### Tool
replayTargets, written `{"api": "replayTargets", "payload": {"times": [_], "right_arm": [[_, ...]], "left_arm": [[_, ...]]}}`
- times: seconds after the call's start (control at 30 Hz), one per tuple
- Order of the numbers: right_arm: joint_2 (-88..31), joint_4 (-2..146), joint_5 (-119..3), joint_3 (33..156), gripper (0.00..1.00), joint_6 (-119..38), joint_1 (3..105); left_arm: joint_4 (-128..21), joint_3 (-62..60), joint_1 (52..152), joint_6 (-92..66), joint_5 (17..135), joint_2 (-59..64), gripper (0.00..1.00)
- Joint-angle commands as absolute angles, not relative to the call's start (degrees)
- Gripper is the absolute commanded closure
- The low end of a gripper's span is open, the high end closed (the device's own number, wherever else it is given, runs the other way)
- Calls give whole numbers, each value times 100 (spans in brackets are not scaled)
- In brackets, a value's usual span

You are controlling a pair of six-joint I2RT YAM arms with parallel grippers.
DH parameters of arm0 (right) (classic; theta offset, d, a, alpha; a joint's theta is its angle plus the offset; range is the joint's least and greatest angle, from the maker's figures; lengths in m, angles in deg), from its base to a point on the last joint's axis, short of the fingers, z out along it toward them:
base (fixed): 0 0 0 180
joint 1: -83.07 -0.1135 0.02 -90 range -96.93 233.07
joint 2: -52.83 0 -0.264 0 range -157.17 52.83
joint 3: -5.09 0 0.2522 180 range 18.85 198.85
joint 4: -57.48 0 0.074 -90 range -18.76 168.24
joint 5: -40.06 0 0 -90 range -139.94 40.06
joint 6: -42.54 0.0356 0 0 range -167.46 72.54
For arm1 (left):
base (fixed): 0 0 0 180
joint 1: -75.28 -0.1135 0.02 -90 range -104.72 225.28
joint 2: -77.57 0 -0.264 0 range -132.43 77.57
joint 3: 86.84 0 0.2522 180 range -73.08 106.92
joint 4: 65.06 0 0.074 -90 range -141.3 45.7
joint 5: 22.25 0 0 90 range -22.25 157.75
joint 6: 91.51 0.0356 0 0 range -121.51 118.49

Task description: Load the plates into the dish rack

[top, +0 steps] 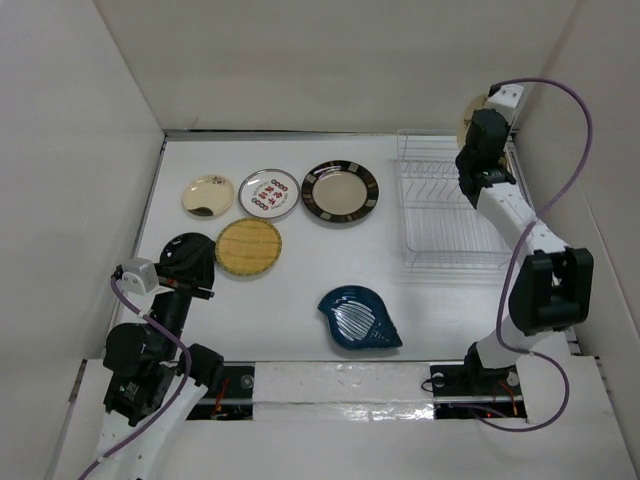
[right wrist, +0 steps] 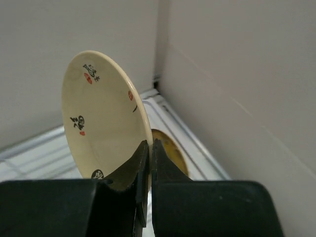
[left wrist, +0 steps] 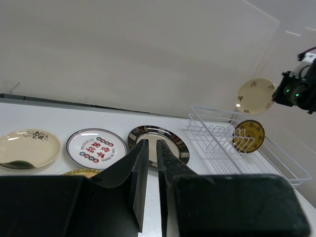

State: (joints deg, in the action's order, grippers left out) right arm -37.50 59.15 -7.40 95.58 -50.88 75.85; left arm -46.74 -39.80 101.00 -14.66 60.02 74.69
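While the right claw [right wrist: 149,143] pinches a cream plate [right wrist: 98,118] by its lower rim, that plate stands on edge in the air above the far right corner of the dish rack [top: 440,215], clear of the wires. Its face carries small dark and red marks. Below and beyond it, a dark brown-yellow plate [left wrist: 248,136] stands upright among the prongs of the rack, and the two plates do not touch. The white wire rack sits on the right side of the desk [top: 300,290].

Six plates, one of them a black one partly hidden by the left claw, lie flat on the desk to the rack's left. Along the far row, from left to right, are a second cream plate [top: 208,195] with a dark patch at its near edge, a white plate with red marks [top: 269,193] ringed by small dark circles, and a black-rimmed cream plate [top: 340,192], each just beside the next. The woven yellow plate [top: 248,247] lies nearer, just below the first two. The blue leaf-shaped plate [top: 358,318] lies alone toward the front, well apart from the rest.

The left claw [left wrist: 151,143] hangs high over the near left of the desk, just beside the woven yellow plate's left edge. Its fingers are pressed nearly together with only a thin slit between them and nothing held, and they point toward the black-rimmed cream plate
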Motion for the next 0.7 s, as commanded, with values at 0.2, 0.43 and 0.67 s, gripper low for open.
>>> {"api": "replayTargets", "payload": {"times": [0.2, 0.43, 0.67], "right_arm": [[-4868, 4875, 147, 10288, 100, -7391, 7999], [-5097, 4743, 235, 10147, 100, -7444, 8114], [-5141, 4585, -11, 9357, 100, -7102, 8052]], "left_arm": [[-4840, -3915, 10148, -1505, 5958, 7537, 90], [-4866, -3915, 10148, -1496, 5975, 7440, 90], [-4884, -3915, 10148, -1505, 5992, 7414, 89]]}}
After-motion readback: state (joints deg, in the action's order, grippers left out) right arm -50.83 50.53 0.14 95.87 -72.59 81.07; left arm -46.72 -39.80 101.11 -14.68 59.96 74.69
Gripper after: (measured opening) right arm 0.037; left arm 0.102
